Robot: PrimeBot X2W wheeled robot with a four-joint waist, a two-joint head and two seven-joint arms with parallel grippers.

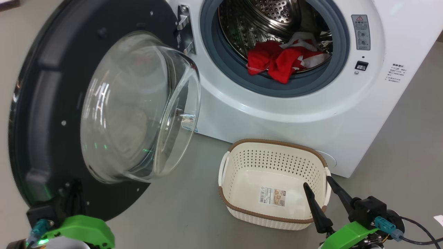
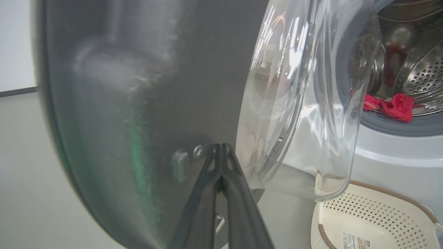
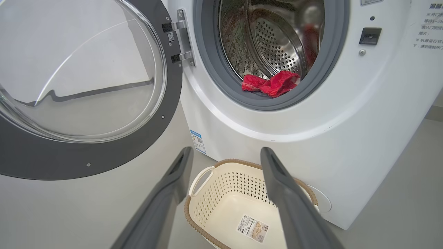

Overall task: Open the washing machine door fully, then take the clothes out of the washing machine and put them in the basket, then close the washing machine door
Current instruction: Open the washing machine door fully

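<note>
Smooth grey floor [image 1: 173,211], white washing machine [image 1: 277,117], basket [image 1: 273,160]

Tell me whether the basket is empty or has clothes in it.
Empty: the basket has a bare floor with just a label sticker, while the red clothes lie in the drum.

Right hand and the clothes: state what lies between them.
In the right wrist view, between the open right hand and the clothes lie the basket, the washing machine's white front and its grey rubber ring.
</note>
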